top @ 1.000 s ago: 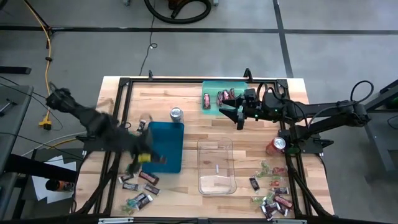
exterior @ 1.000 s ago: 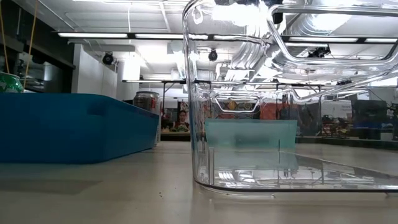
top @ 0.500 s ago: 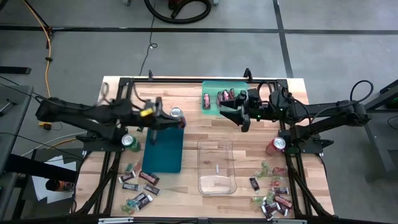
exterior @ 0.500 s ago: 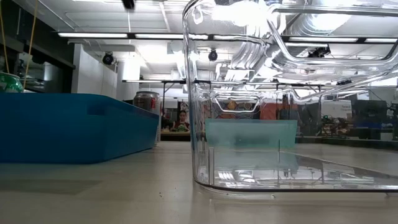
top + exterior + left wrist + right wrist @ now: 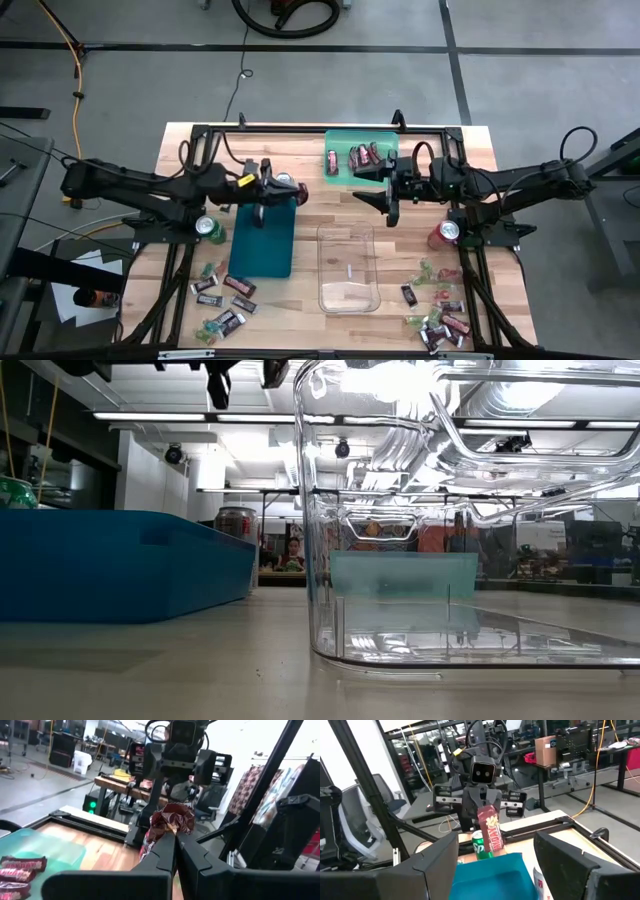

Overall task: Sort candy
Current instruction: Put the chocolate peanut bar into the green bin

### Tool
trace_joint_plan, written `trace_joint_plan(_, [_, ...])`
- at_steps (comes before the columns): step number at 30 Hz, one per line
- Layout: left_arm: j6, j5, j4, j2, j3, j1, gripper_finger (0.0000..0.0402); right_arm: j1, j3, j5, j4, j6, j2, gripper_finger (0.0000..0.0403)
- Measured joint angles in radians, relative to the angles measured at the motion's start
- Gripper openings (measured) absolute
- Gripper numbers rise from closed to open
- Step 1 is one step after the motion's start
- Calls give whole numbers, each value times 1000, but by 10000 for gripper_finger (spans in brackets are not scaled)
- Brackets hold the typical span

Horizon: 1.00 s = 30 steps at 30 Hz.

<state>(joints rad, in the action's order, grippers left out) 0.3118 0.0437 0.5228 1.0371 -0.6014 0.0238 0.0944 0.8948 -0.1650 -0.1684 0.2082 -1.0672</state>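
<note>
Dark red candy bar [image 5: 170, 822] pinched in the left gripper [image 5: 285, 190], fingers pressed together on it — held in the air over the far end of the blue bin [image 5: 262, 237], just beside the silver can [image 5: 284, 181]. In the right wrist view the same bar [image 5: 492, 831] hangs down from that gripper w/ the green can [image 5: 479, 843] behind it. Right gripper [image 5: 375, 187] has its fingers spread wide, nothing between them, hovering at the near edge of the green tray [image 5: 340, 142], facing the left arm. Green tray holds several dark red bars [image 5: 361, 155] at the far side of the table [image 5: 310, 200]. Clear bin [image 5: 347, 268] sits btw the two arms, nearer the front; looks empty. More candy loose on the wood — one scatter of dark mini bars and green pieces [image 5: 222, 297] at front left beside the blue bin, another pile [image 5: 437, 308] at front right. Green can [image 5: 209, 228] stands left of the blue bin, red can [image 5: 445, 234] at the right side by the arm base. Low view shows the blue bin [image 5: 120, 565] and clear bin wall [image 5: 400, 540] close up.
</note>
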Motion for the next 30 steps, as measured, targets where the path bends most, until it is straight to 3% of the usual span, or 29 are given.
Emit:
trace_joint_plan(4, [-9, 20, -2, 31, -6, 0, 0, 0, 0, 0, -1, 0, 0, 254])
trace_joint_plan(8, [-111, 39, -25, 120, -79, -23, 0, -9, 0, 0, -20, 0, 0, 254])
trace_joint_plan(16, [-284, -1, -220, 362, -364, -253, 0, -11, 0, -1, -105, -11, 19, 254])
trace_joint_plan(21, [-254, -85, -219, 555, -486, -342, 0, -18, 0, -16, -117, -16, 40, 254])
trace_joint_plan(25, [-172, 10, -184, 713, -574, -357, 0, -18, 0, -47, -112, -17, 52, 254])
trace_joint_plan(30, [106, 140, -192, 876, -671, -359, 0, -18, 0, -88, -113, -16, 59, 254])
